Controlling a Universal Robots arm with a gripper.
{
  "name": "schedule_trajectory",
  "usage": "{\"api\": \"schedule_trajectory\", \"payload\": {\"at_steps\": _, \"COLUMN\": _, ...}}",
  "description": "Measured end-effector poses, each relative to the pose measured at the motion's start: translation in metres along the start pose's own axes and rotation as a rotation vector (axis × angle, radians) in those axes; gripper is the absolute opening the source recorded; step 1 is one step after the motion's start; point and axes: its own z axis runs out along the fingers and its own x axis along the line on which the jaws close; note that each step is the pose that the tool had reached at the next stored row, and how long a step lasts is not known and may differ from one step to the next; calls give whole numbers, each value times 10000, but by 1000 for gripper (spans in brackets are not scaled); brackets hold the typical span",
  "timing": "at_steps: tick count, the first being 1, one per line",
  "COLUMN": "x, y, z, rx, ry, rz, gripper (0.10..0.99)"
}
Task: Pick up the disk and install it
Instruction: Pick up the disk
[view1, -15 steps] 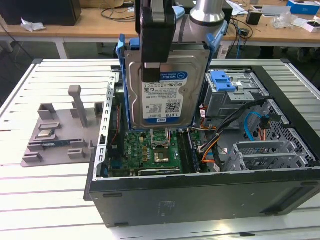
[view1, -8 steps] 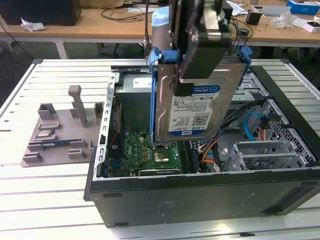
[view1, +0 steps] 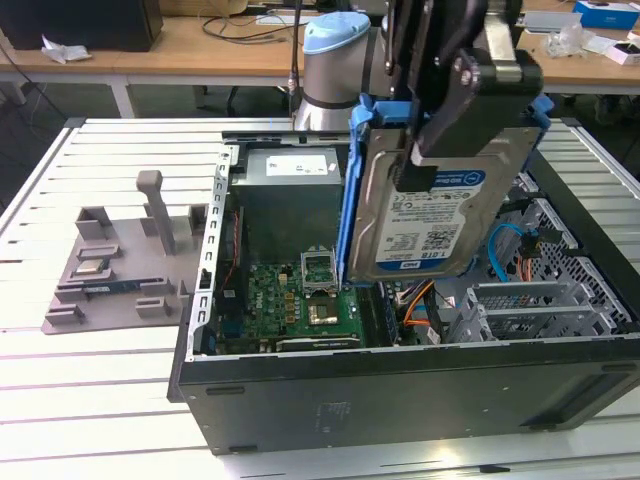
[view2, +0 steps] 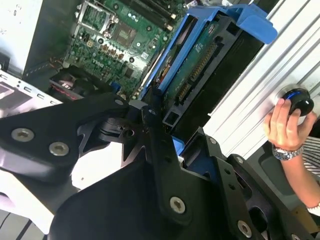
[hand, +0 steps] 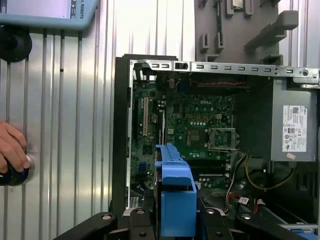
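exterior view: gripper (view1: 422, 162) jaws clamped on the disk (view1: 430, 225), which is held upright above the open computer case (view1: 300, 400). second wrist view: disk edge-on over the circuit board (view2: 115, 40). first wrist view: disk above that board. pick-up done; installation judged outstanding.
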Motion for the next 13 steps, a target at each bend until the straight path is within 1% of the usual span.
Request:
{"api": "schedule_trajectory", "payload": {"at_steps": 4, "x": 4, "y": -111, "z": -2, "rx": -5, "ry": 0, "rz": 1, "gripper": 365}}
{"api": "schedule_trajectory", "payload": {"at_steps": 5, "x": 5, "y": -173, "z": -2, "rx": -8, "ry": -1, "rz": 1, "gripper": 365}}
{"api": "schedule_trajectory", "payload": {"at_steps": 6, "x": 6, "y": -218, "z": -4, "rx": -10, "ry": 0, "rz": 2, "gripper": 365}}
{"api": "schedule_trajectory", "payload": {"at_steps": 13, "x": 12, "y": -400, "z": -6, "rx": -17, "ry": -1, "rz": 2, "gripper": 365}}
